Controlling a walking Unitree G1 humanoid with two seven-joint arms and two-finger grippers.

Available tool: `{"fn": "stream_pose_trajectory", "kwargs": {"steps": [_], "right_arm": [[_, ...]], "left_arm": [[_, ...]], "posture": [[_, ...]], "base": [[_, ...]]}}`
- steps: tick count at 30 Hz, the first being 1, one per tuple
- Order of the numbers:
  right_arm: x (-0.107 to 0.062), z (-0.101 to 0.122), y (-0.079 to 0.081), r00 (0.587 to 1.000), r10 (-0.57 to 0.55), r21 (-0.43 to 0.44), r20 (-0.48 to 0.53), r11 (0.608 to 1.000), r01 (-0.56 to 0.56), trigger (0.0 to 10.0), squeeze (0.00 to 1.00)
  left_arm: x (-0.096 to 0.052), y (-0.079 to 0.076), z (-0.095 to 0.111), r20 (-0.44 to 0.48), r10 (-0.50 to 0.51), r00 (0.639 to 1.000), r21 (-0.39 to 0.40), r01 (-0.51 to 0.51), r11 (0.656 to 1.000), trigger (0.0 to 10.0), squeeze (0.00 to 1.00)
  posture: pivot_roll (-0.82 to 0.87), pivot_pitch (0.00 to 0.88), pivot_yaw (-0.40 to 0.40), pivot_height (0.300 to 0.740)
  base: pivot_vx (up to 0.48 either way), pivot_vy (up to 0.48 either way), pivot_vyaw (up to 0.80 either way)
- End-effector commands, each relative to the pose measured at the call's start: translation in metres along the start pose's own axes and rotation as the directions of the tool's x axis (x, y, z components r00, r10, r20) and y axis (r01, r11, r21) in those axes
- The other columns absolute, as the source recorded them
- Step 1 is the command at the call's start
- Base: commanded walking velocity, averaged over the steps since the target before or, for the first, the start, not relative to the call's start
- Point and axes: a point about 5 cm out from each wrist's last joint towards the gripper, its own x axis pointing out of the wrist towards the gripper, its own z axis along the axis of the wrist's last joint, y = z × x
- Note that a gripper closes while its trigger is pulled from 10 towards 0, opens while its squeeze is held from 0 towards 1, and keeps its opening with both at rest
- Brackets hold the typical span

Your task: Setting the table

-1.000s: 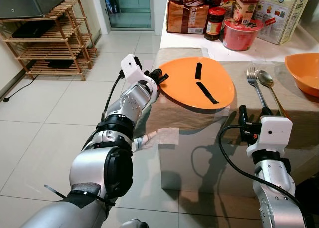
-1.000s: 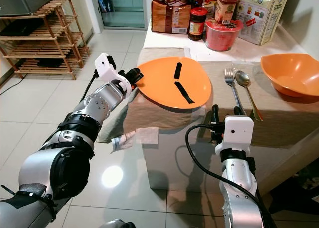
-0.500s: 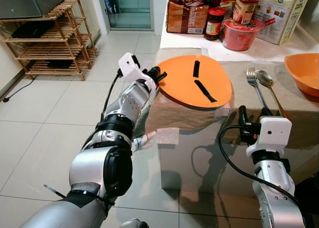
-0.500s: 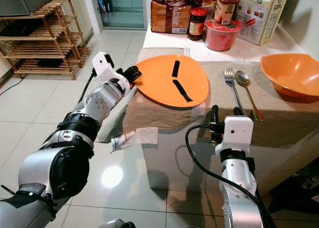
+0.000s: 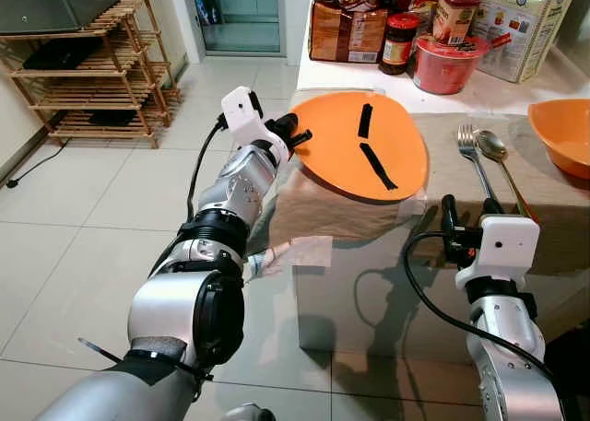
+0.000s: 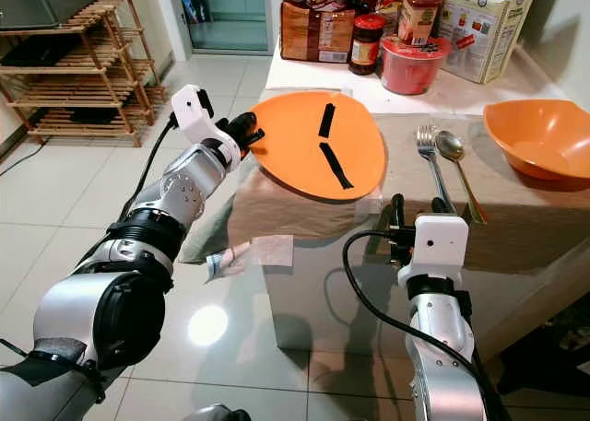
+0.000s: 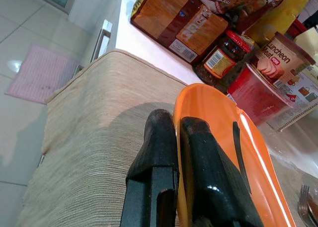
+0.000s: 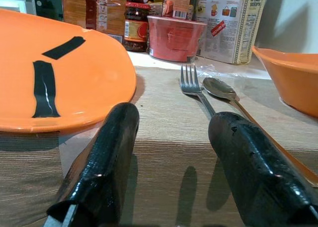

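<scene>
1. Left eye view: the left gripper (image 5: 291, 132) is clamped on the left rim of the round orange plastic plate with two black tape strips (image 5: 366, 145). The plate is tilted, its gripped edge raised, its far edge over the beige woven table runner (image 5: 442, 177). The right gripper (image 5: 468, 220) stands at the near table edge, below the metal fork (image 5: 473, 158) and metal spoon (image 5: 498, 156), which lie side by side on the runner to the right of the plate. The orange plastic bowl (image 5: 564, 135) sits at the right edge.

2. Right eye view: the red lidded tub (image 6: 409, 64), the dark jar with red lid (image 6: 367, 43), the brown bread bag (image 6: 318, 32) and the white cereal box (image 6: 481, 29) stand on the white counter beyond the runner. A wooden slatted shelf rack (image 6: 78, 80) stands on the tiled floor at the left.

3. Left wrist view: the two black fingers (image 7: 155, 147) grip the plate rim, one on each face, closed together on it, with the runner beneath.

4. Right wrist view: the right gripper's fingers (image 8: 112, 152) are spread apart, holding nothing, resting low over the runner. The plate lies beyond one finger; the fork lies between the two, the spoon beyond the other.
</scene>
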Motion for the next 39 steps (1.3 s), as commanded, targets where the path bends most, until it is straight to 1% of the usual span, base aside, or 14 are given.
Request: {"fn": "stream_pose_trajectory", "kwargs": {"steps": [1,4,7,11,13,17,19,26,30,32,35,36,38,39], "right_arm": [[0.0,-0.002,0.001,1.0,0.001,0.007,-0.009,1.0,-0.001,10.0,0.0],[-0.001,-0.003,0.001,1.0,0.001,0.007,-0.011,1.0,-0.001,10.0,0.0],[-0.001,-0.003,0.001,1.0,0.001,0.007,-0.014,1.0,-0.001,10.0,0.0],[-0.001,-0.004,0.001,1.0,0.002,0.006,-0.015,1.0,-0.002,10.0,0.0],[0.0,-0.003,0.001,1.0,0.001,0.006,-0.014,1.0,-0.001,10.0,0.0],[0.0,-0.003,0.0,1.0,0.0,0.005,-0.013,1.0,0.0,10.0,0.0],[0.0,-0.003,0.0,1.0,0.0,0.005,-0.013,1.0,0.0,10.0,0.0],[0.0,-0.005,0.001,1.0,0.0,0.006,-0.017,1.0,0.0,10.0,0.0],[-0.001,-0.005,0.001,1.0,0.0,0.006,-0.019,1.0,0.0,10.0,0.0],[-0.001,-0.006,0.001,1.0,0.0,0.006,-0.021,1.0,0.0,10.0,0.0],[-0.002,-0.007,0.001,1.0,0.001,0.005,-0.023,1.0,-0.001,10.0,0.0],[-0.002,-0.007,0.001,1.0,0.003,0.004,-0.025,1.0,-0.003,10.0,0.0],[-0.001,-0.007,0.001,1.0,0.003,0.004,-0.025,1.0,-0.003,10.0,0.0],[-0.001,-0.007,0.001,1.0,0.003,0.004,-0.025,1.0,-0.003,10.0,0.0]], "left_arm": [[0.0,0.0,0.004,0.01,-0.003,1.0,0.063,0.003,0.998,0.0,0.0],[-0.001,0.003,0.0,-0.003,0.01,1.0,0.041,-0.01,0.999,0.0,0.0],[-0.001,0.003,-0.001,-0.009,0.016,1.0,0.054,-0.016,0.998,0.0,0.0],[-0.001,0.005,-0.002,-0.013,0.031,0.999,0.041,-0.031,0.999,0.0,0.0],[0.0,0.004,0.006,0.016,0.038,0.999,0.041,-0.038,0.998,0.0,0.0],[0.002,-0.003,0.025,0.084,0.006,0.996,0.109,-0.015,0.994,0.0,0.0],[0.002,-0.005,0.032,0.104,-0.005,0.995,0.127,-0.009,0.992,0.0,0.0],[0.002,-0.003,0.046,0.149,-0.008,0.989,0.146,-0.014,0.989,0.0,0.0],[0.0,0.002,0.056,0.182,-0.002,0.983,0.183,-0.032,0.983,0.0,0.0],[-0.001,0.006,0.06,0.193,0.015,0.981,0.166,-0.047,0.985,0.0,0.0],[-0.002,0.009,0.064,0.201,0.022,0.979,0.148,-0.053,0.988,0.0,0.0],[-0.002,0.009,0.067,0.209,0.021,0.978,0.102,-0.043,0.994,0.0,0.0],[-0.002,0.01,0.07,0.215,0.025,0.976,0.067,-0.04,0.997,0.0,0.0],[-0.002,0.01,0.07,0.215,0.025,0.976,0.067,-0.04,0.997,0.0,0.0]], "posture": [[-0.05,0.0,0.077,0.735],[-0.05,0.0,0.077,0.735],[-0.05,0.0,0.076,0.735],[-0.05,0.0,0.076,0.735],[-0.05,0.0,0.075,0.735],[-0.05,0.0,0.074,0.735],[-0.05,0.0,0.073,0.735],[-0.05,0.0,0.073,0.735],[-0.05,0.0,0.072,0.735],[-0.04,0.0,0.071,0.735],[-0.04,0.0,0.071,0.735],[-0.04,0.0,0.069,0.735],[-0.04,0.0,0.068,0.735],[-0.04,0.0,0.068,0.735]], "base": [[0.0,0.0,0.0],[0.0,0.0,0.0],[0.0,0.0,0.0],[0.0,0.0,0.0],[0.0,0.0,0.0],[0.0,0.0,0.0],[0.0,0.0,0.0],[0.0,0.0,0.0],[0.0,0.0,0.0],[0.0,0.0,0.0],[0.0,0.0,0.0],[0.0,0.0,0.0],[0.0,0.0,0.0],[0.0,0.0,0.0]]}}
